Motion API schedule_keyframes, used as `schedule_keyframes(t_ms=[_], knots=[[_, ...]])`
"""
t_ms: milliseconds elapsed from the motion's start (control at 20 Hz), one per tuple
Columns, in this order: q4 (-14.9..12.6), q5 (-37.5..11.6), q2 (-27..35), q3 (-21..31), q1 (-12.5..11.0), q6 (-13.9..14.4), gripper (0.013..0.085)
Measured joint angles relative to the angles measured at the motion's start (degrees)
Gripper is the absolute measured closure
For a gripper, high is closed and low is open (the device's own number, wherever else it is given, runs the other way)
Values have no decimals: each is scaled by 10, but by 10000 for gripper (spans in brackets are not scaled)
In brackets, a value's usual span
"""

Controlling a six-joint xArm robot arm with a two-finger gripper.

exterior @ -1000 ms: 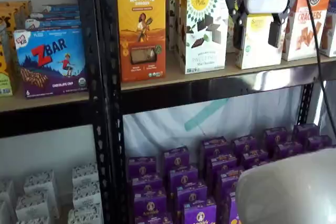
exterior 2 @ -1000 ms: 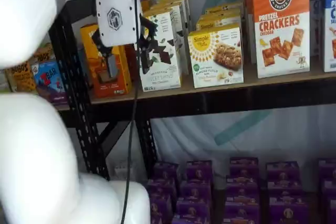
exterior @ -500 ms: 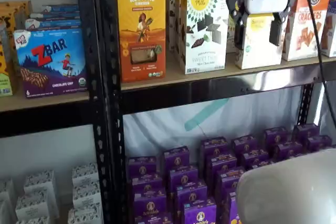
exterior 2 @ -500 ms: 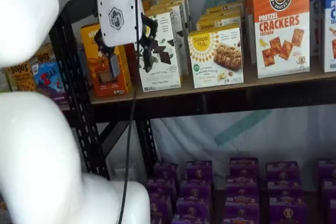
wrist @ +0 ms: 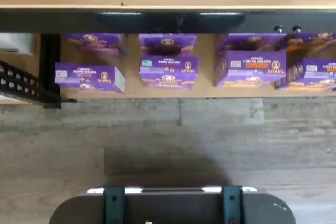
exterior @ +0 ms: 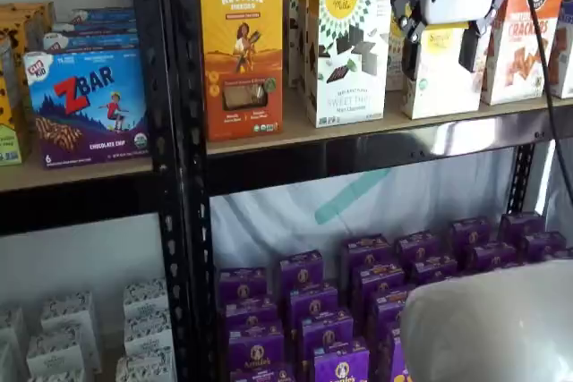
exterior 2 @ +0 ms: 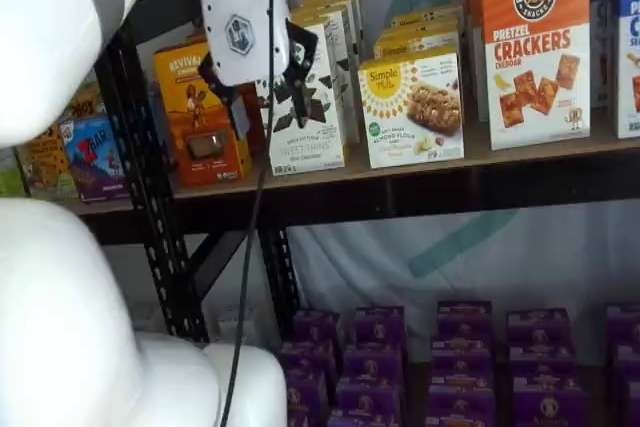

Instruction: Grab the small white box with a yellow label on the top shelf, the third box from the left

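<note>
The small white box (exterior: 440,78), with a yellow patch near its top and a teal mark, stands on the top shelf (exterior: 358,127), whose metal front rail (exterior: 448,139) is shiny. It also shows in a shelf view (exterior 2: 412,97). My gripper (exterior: 439,64) hangs in front of it, open. In that view its two black fingers (exterior: 468,46) line up with the box's left and right sides. In a shelf view the gripper (exterior 2: 268,102) overlaps the taller chocolate-squares carton (exterior 2: 308,97), so it is still out in front of the shelf. Nothing is held.
An orange Revival box (exterior: 240,55) and the chocolate-squares carton (exterior: 347,51) stand left of the small box, and a crackers carton (exterior: 519,33) stands right of it. Black perforated uprights (exterior: 175,167) frame the bay. Several purple boxes (exterior: 376,284) fill the lower shelf and also show in the wrist view (wrist: 168,69).
The gripper has shifted a little to the right, still open. The boxes have not moved.
</note>
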Motion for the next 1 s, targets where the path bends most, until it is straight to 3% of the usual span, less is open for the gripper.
schedule_keyframes(t_ms=[400, 650, 1000], knots=[[4, -93, 13, 22, -90, -85, 130], [37, -147, 58, 2, -159, -148, 130], [47, -192, 128, -33, -201, -192, 130]])
